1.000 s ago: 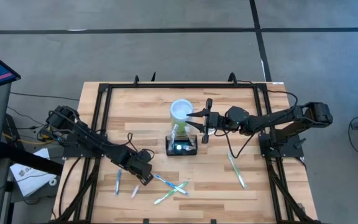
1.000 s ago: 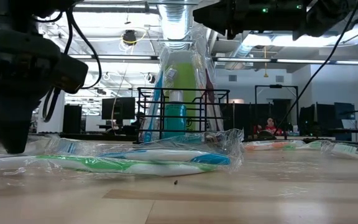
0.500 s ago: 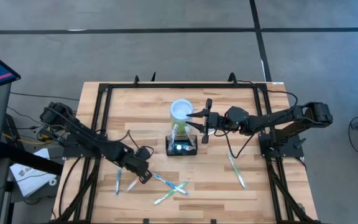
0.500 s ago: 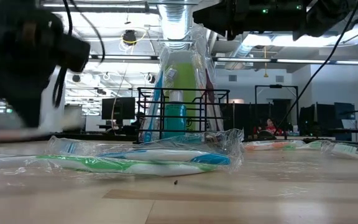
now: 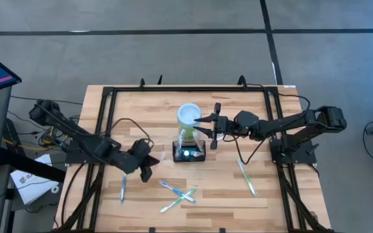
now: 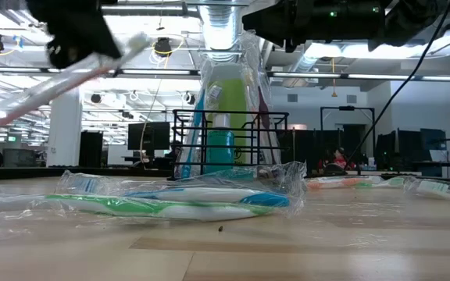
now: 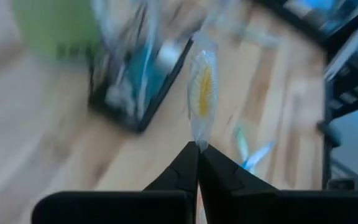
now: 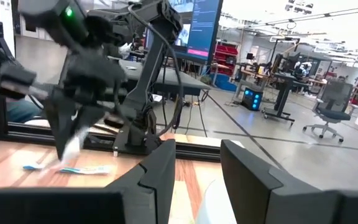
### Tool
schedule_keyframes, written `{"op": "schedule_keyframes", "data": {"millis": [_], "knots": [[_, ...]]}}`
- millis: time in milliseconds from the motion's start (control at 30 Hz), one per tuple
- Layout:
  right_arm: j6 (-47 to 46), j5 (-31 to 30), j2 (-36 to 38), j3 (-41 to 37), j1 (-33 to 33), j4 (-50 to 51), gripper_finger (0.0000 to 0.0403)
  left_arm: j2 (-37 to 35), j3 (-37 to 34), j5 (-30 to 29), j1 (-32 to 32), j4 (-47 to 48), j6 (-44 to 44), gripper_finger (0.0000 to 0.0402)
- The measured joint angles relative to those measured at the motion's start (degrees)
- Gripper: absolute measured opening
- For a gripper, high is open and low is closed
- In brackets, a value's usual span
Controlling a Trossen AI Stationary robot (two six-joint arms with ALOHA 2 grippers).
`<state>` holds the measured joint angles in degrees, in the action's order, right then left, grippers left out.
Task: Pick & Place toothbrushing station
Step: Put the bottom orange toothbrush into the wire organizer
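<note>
The left tool (image 5: 146,173) is hanging above the bench (image 5: 141,110), left of the toothbrushing station (image 5: 190,152), which is sitting mid-bench just before the lime-green cup (image 5: 188,115). The right tool (image 5: 204,127) is hovering spread by the station's right. In the low view, the station (image 6: 229,144) is standing behind wrapped toothbrushes (image 6: 170,203). In the left wrist view, the tool's fingers (image 7: 182,171) are pinching a wrapped toothbrush (image 7: 202,93).

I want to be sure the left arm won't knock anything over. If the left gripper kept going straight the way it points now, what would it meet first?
Probably the black wire caddy. The left gripper, shut on a wrapped toothbrush, points toward it across bare table, with the green cup beyond. Depth is unclear, so the toothbrush tip might pass beside it.
</note>
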<state>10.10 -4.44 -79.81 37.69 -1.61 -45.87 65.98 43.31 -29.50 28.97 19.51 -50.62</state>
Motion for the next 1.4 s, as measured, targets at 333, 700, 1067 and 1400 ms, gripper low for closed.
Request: {"op": "schedule_keyframes", "data": {"millis": [333,700,1067,1400], "knots": [[-5.39,6.78,-0.01,2.95,0.09,1.14,0.0119,-3.91,0.00,-8.25,-1.77,-14.55,24.04,0.0000],[-6.77,8.70,-0.17,6.51,1.80,3.44,0.0119,-3.83,0.00,-5.06,-8.57,-27.96,41.11,0.0000],[-6.95,8.85,-0.17,8.79,2.36,7.78,0.0119,-3.79,0.00,3.94,-14.47,-39.33,49.36,0.0000],[-7.22,8.84,-0.17,8.79,2.36,7.32,0.0119,-0.79,0.02,12.74,-21.16,-46.54,50.80,0.0000]]}}
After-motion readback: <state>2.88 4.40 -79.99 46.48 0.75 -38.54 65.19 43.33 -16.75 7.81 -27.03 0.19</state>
